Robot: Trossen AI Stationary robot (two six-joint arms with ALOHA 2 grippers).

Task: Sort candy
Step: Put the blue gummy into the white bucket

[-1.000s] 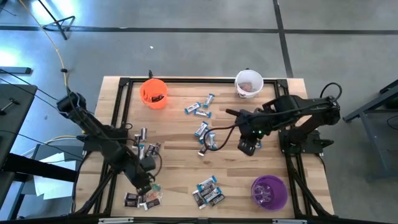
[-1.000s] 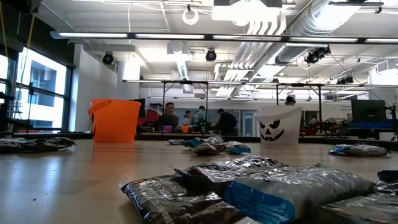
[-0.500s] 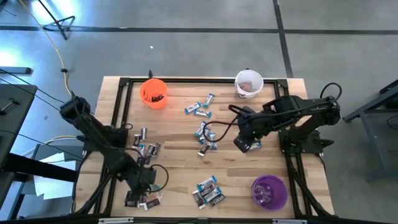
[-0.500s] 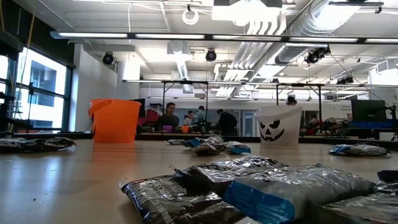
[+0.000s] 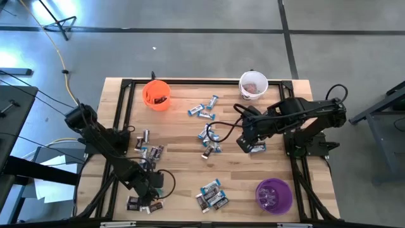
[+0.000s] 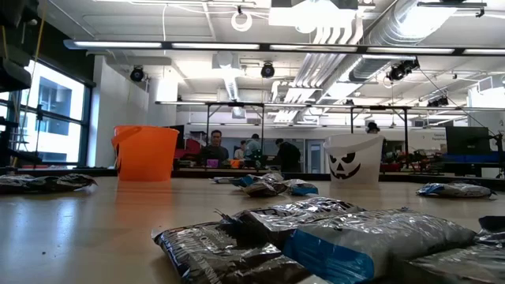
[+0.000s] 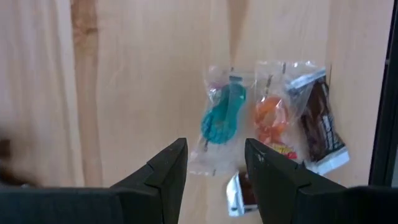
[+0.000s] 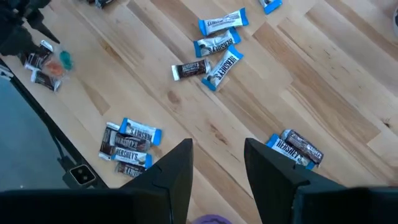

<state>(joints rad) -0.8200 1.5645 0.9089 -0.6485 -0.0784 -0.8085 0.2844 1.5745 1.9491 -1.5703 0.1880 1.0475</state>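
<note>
Wooden table (image 5: 183, 136) carries three cups at its edges: orange cup (image 5: 156, 94), white cup (image 5: 253, 85), purple cup (image 5: 273, 195). Candy lies scattered in clusters; one near-centre group (image 5: 209, 140), another by the front edge (image 5: 211, 194). Left gripper (image 5: 152, 190) hangs low over the front-left corner, fingers spread, nothing between them; in its wrist view a teal candy (image 7: 222, 115), an orange candy (image 7: 272, 122) and a dark brown candy (image 7: 320, 124) lie side by side just ahead. Right gripper (image 5: 248, 143) sits raised right of centre, also spread and empty. Step looks like left arm's approach for a pick. Next move probably calls for centring on one wrapper, descending, then closing without catching its neighbours.
</note>
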